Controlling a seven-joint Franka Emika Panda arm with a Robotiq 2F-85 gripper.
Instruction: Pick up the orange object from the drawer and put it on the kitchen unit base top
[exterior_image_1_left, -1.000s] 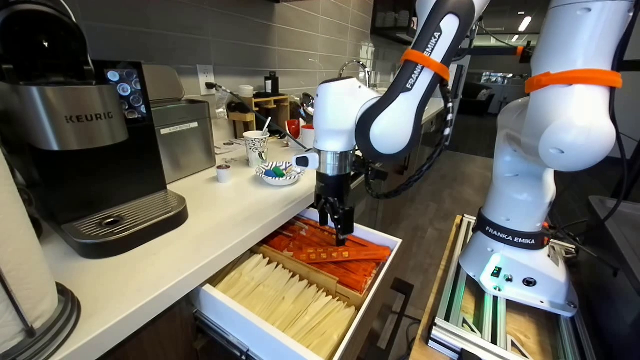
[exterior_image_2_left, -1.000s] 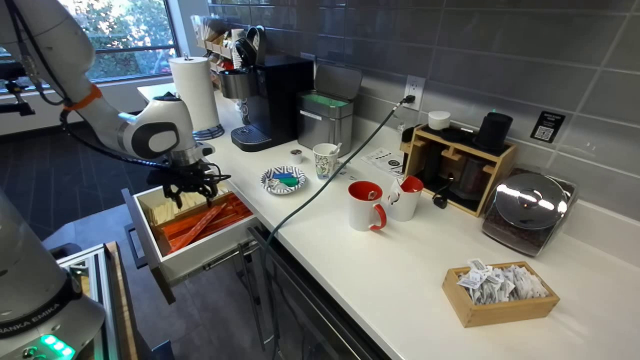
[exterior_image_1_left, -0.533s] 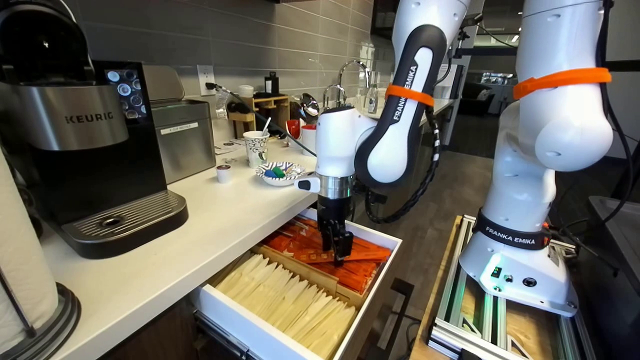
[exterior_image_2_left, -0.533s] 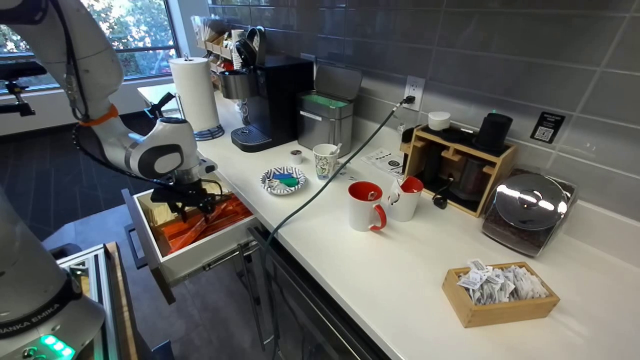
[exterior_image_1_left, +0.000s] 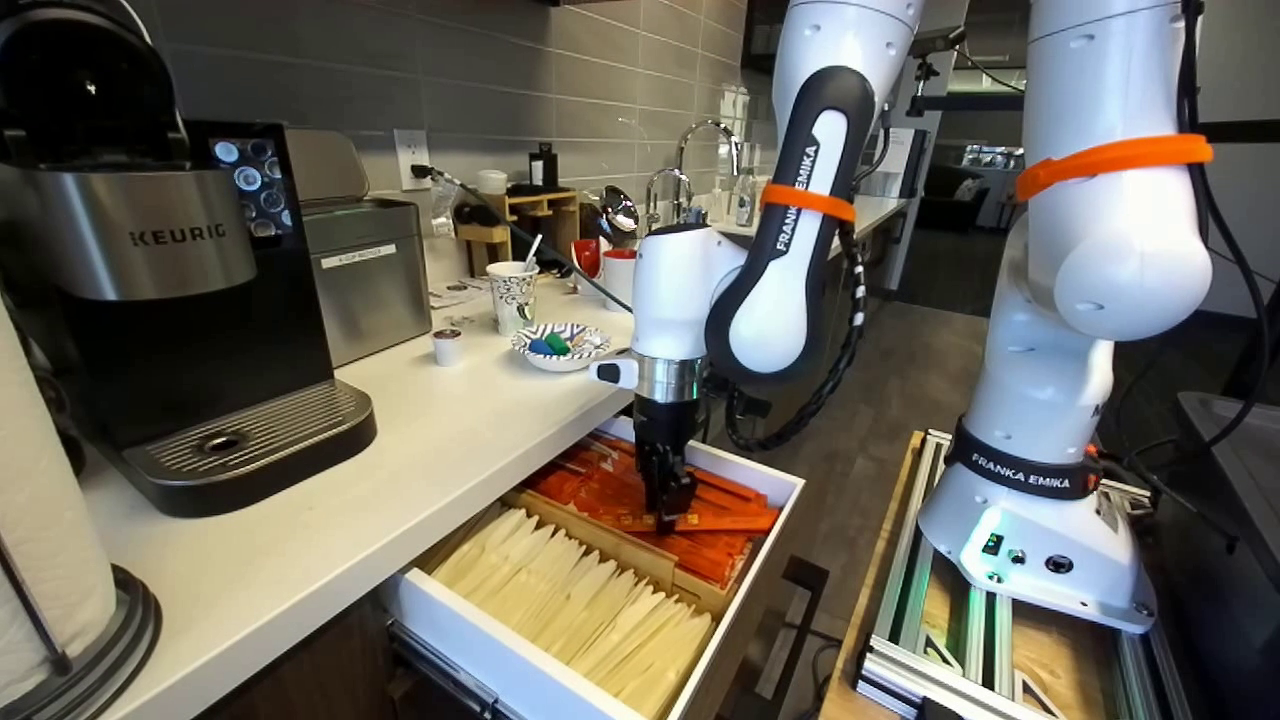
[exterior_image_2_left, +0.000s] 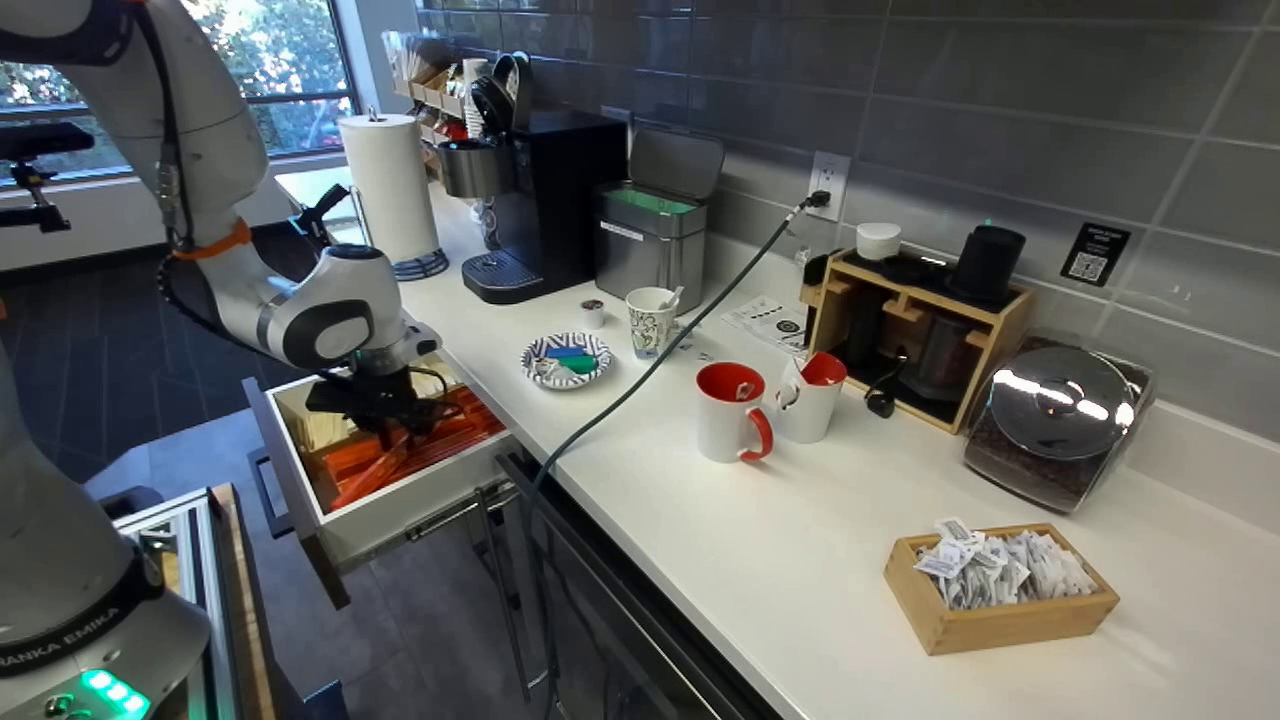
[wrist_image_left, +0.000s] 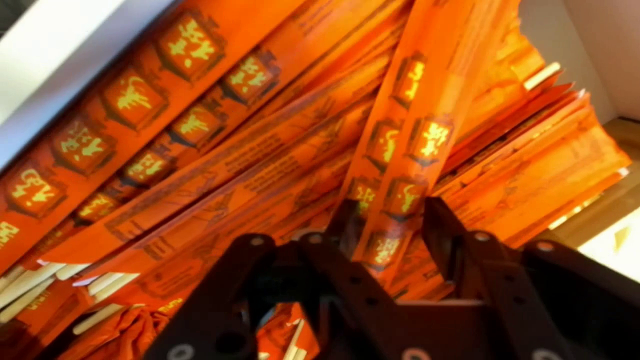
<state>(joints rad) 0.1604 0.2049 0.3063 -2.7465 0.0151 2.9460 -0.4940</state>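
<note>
Packet (wrist_image_left: 425, 137), long and orange, lies across others alike in the white drawer (exterior_image_2_left: 390, 515). My gripper (wrist_image_left: 392, 212) points down at it, fingers (wrist_image_left: 442, 230) apart, one on each side; whether they press on it I cannot tell. Cream sticks (exterior_image_1_left: 585, 600) fill the compartment past a wooden divider (exterior_image_1_left: 620, 550). Above the drawer, the pale countertop (exterior_image_1_left: 430, 430) bears a patterned bowl (exterior_image_1_left: 560, 362) and a coffee maker (exterior_image_1_left: 185, 330).

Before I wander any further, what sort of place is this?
Most likely a kitchenette, perhaps in an office: a Keurig coffee maker and a paper towel roll stand on the countertop, and the open drawer holds orange-wrapped chopsticks.
</note>
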